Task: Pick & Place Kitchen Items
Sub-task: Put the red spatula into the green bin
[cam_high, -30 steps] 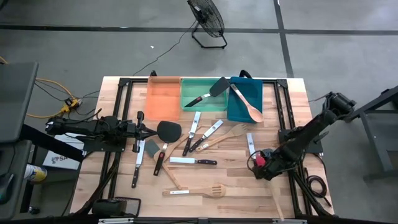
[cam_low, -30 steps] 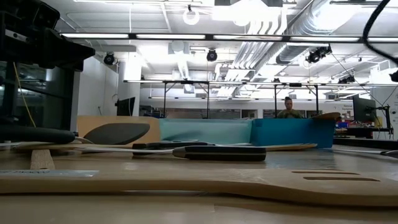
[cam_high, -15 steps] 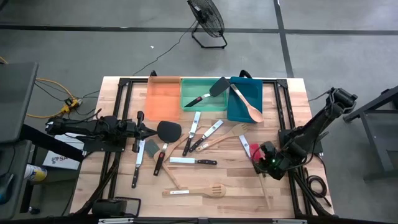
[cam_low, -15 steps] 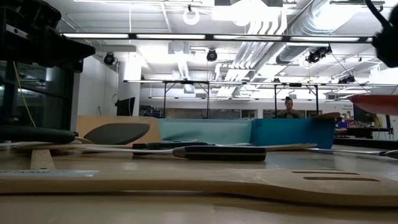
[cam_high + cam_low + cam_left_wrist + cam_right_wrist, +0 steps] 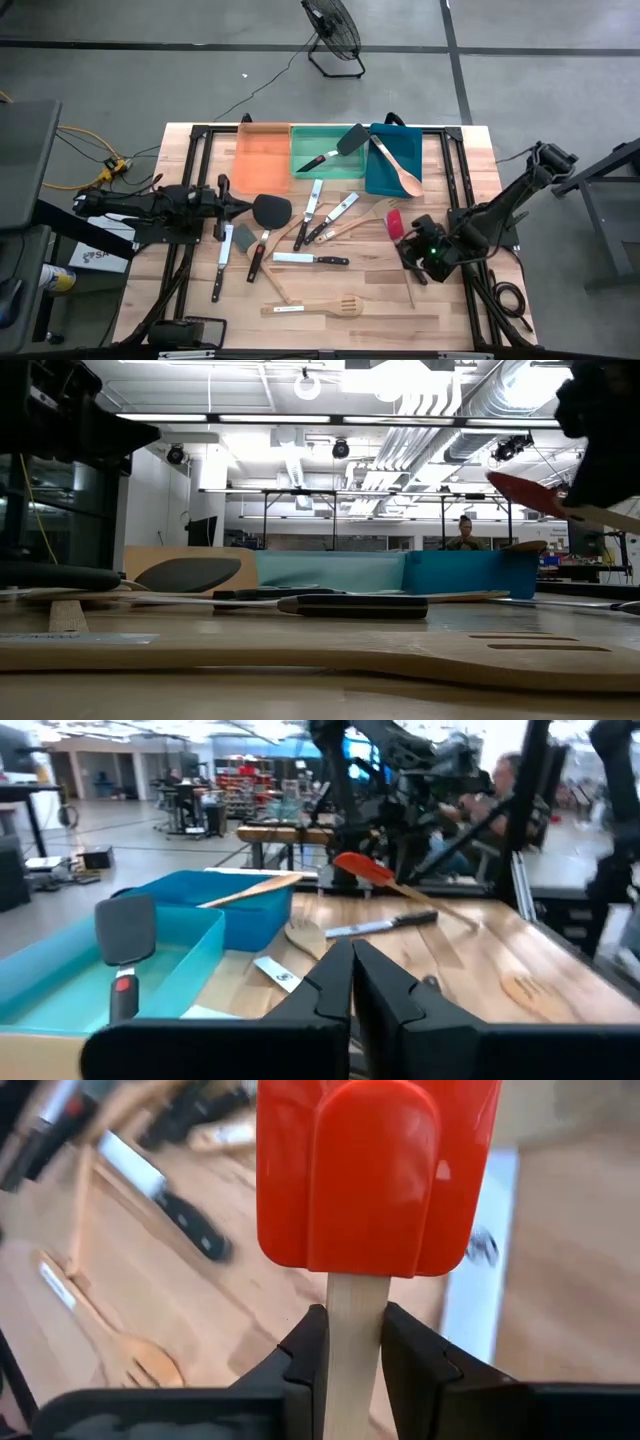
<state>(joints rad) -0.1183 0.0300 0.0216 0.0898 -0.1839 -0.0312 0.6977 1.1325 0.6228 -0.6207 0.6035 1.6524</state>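
Two arms work over the wooden table [image 5: 190, 300]. Near its right edge the right gripper [image 5: 345, 1345] has its fingers [image 5: 305, 1350] pinched on the pale wooden handle of a red spatula [image 5: 375, 1175], just below the red head; the spatula is lifted clear of the table and slanted, its head pointing toward the trays along the far edge. From table height the red head shows tilted in the air at the right side. By the left edge the left gripper [image 5: 222, 197] is held well above the table with its fingers [image 5: 335, 985] drawn together on nothing, beside a black-headed spatula [image 5: 268, 212] that rests on the wood. Three trays sit side by side at the far edge: orange tray [image 5: 262, 165], green tray [image 5: 305, 140] and blue tray [image 5: 380, 175]. A black spatula [image 5: 340, 148] lies across the green tray, and a wooden spoon [image 5: 397, 166] lies in the blue one. Across the middle of the table are several black-handled knives [image 5: 312, 259] and pale wooden utensils, among them a slotted wooden turner [image 5: 315, 306] near the front edge. A fan [image 5: 333, 30] stands on the floor beyond the far edge. People show in the room behind, too blurred to describe.
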